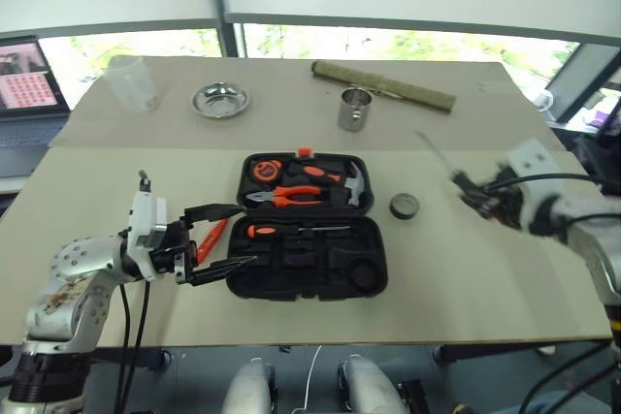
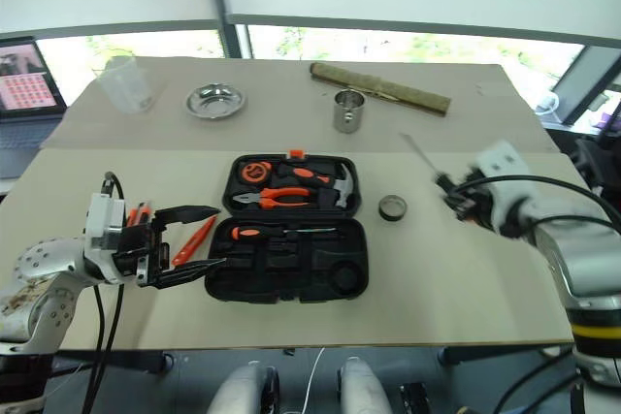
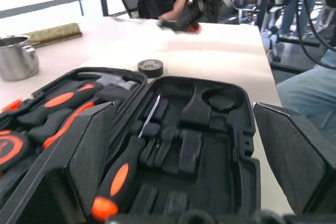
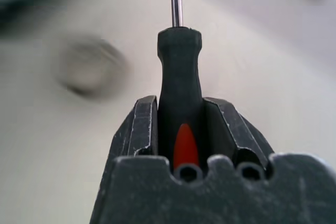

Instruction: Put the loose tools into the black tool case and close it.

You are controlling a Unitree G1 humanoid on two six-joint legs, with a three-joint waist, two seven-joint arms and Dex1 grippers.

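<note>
The black tool case [image 1: 369, 264] lies open at the table's middle, and one orange-and-black screwdriver [image 1: 291, 231] rests in its near half. My left gripper [image 1: 225, 238] is open just left of the case, pointing at it. On the table between its fingers lies a slim orange tool [image 1: 212, 238]. My right gripper [image 4: 179, 114] is shut on a second orange-and-black screwdriver [image 4: 179, 72], held above the table to the right of the case, with its shaft [image 1: 434, 149] pointing away. A small black tape roll [image 1: 405, 206] sits on the table right of the case.
Pliers [image 1: 291, 197], a hammer [image 1: 344, 181] and a tape measure [image 1: 263, 171] fill the case's far half. Farther back stand a steel cup [image 1: 355, 109], a metal dish [image 1: 219, 100], a clear plastic cup [image 1: 131, 81] and a rolled mat [image 1: 382, 84]. A laptop [image 1: 24, 79] sits far left.
</note>
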